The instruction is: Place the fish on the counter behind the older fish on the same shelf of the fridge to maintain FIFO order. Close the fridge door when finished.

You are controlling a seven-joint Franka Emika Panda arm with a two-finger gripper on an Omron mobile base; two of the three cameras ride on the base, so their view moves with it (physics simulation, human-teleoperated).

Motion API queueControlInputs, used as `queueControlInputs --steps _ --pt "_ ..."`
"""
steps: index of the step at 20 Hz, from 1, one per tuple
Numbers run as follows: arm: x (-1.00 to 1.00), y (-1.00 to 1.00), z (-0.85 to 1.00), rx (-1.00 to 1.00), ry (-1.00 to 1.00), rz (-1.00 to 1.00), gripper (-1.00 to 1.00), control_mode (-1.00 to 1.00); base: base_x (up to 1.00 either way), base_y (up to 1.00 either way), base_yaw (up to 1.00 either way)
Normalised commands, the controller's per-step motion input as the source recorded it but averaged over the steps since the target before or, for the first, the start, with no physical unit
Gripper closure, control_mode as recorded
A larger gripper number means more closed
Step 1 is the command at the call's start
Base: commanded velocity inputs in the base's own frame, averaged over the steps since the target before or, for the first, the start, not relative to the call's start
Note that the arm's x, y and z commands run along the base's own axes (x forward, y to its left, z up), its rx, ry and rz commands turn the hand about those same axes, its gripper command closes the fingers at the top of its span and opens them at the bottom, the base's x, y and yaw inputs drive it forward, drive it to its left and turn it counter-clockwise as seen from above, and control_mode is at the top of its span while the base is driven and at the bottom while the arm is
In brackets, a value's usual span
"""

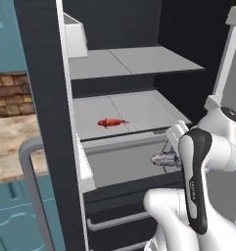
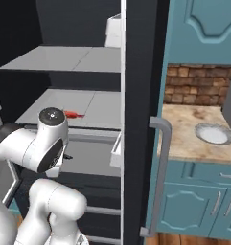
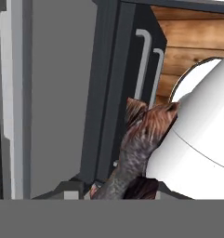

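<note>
The fridge (image 1: 139,29) stood open, and the red fish (image 1: 112,122) lay alone on its shelf (image 1: 153,110), left of the middle and near the front lip, with a bare shelf one level higher. The claw (image 1: 174,158) was clamped on the grey fish (image 1: 163,158), which hung in front of the fridge just below that lip; in the hand view the fish (image 3: 134,148) ran up from between the fingers. To the right the counter (image 2: 184,139) carried a plate (image 2: 214,134) about midway between its front and back edges.
</note>
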Motion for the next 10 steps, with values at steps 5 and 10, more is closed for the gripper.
queueControlInputs --steps 5,10 --pt "0.0 0.0 0.0 0.0 0.0 0.0 1.0 1.0 0.8 0.09 -0.09" --pt "0.0 0.0 0.0 0.0 0.0 0.0 1.0 1.0 0.82 0.37 -0.07"
